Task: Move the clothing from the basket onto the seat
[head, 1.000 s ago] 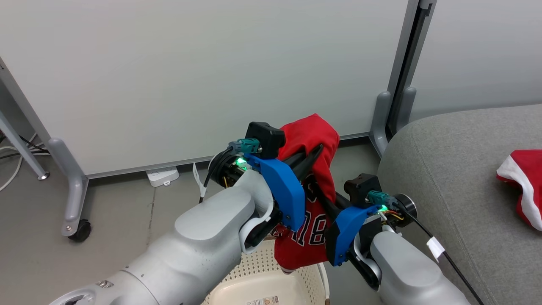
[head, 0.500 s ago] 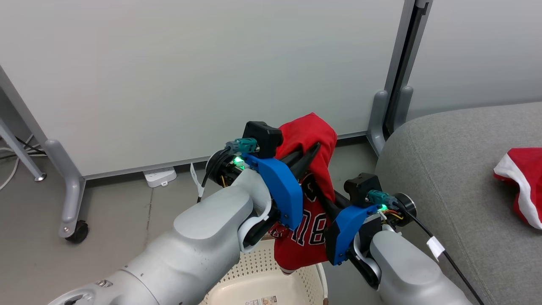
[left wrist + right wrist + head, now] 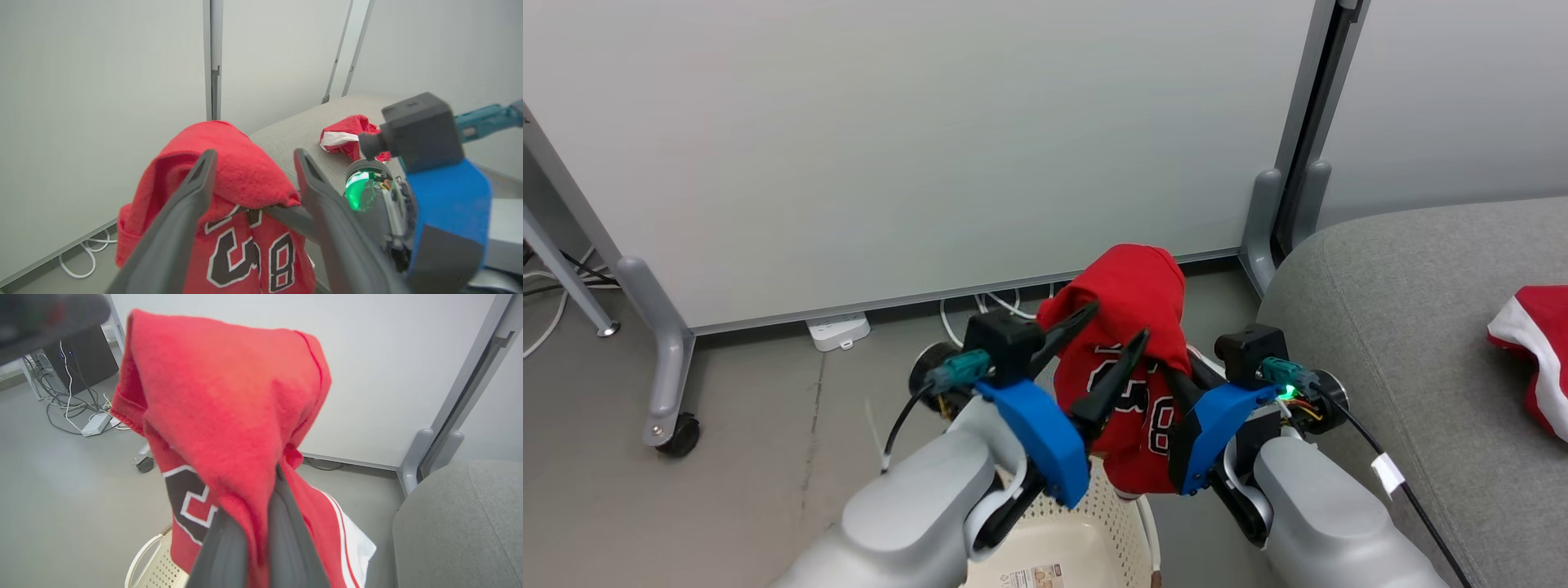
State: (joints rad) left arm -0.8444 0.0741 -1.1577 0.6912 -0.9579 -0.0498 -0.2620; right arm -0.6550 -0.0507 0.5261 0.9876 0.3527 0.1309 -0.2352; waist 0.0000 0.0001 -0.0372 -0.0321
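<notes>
A red jersey [image 3: 1131, 298] with black-and-white numerals hangs in the air over the cream basket [image 3: 1094, 510]. My right gripper [image 3: 1172, 367] is shut on it, and the cloth drapes over the fingertips; the right wrist view shows the two fingers [image 3: 282, 522] pressed together under the red fabric [image 3: 229, 396]. My left gripper [image 3: 1115, 327] stands open right beside the jersey [image 3: 233, 163], its dark fingers [image 3: 192, 192] spread apart. A second red jersey [image 3: 1535, 351] with white panels lies on the grey seat [image 3: 1405, 327] at the right.
Pale partition panels [image 3: 931, 147] stand close behind, with a grey post foot [image 3: 1262, 212] next to the seat's corner. A white power strip [image 3: 837, 331], loose cables [image 3: 996, 306] and a castor [image 3: 678, 433] sit on the grey floor.
My left gripper has opened and let go of the jersey, and its arm has dropped lower. The jersey now hangs from the right gripper alone. The camera has shifted slightly.
</notes>
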